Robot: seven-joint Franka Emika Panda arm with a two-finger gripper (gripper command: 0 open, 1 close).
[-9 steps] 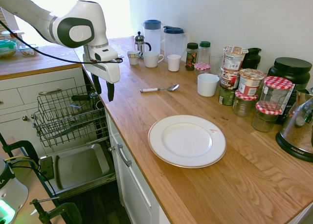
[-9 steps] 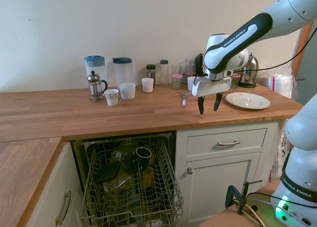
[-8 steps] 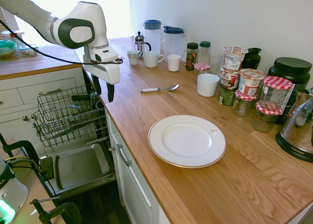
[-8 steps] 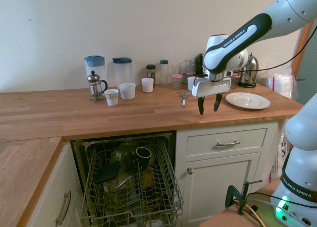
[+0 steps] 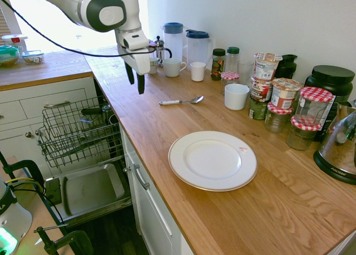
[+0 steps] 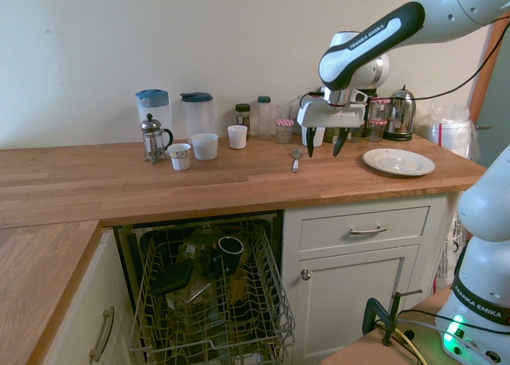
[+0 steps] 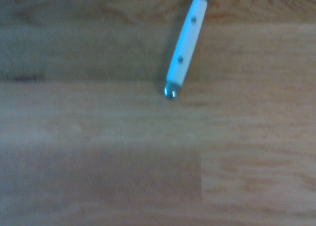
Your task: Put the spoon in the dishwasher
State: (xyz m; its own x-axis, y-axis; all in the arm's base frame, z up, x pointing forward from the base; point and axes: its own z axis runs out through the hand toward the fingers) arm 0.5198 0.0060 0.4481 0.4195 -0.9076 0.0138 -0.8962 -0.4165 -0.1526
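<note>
The small shiny metal spoon with a pale handle (image 5: 181,101) – light, rigid, likely slippery, lying flat on the wooden counter (image 5: 233,210) – is best pinched mid-handle by the empty, wide-open two-finger gripper (image 5: 137,81).

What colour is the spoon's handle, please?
White, with small metal rivets; the spoon shows it best in the wrist view.

Bright blown-out window glare behind my arm, exterior views sharp, my wrist view dim, bluish, blurred
</note>
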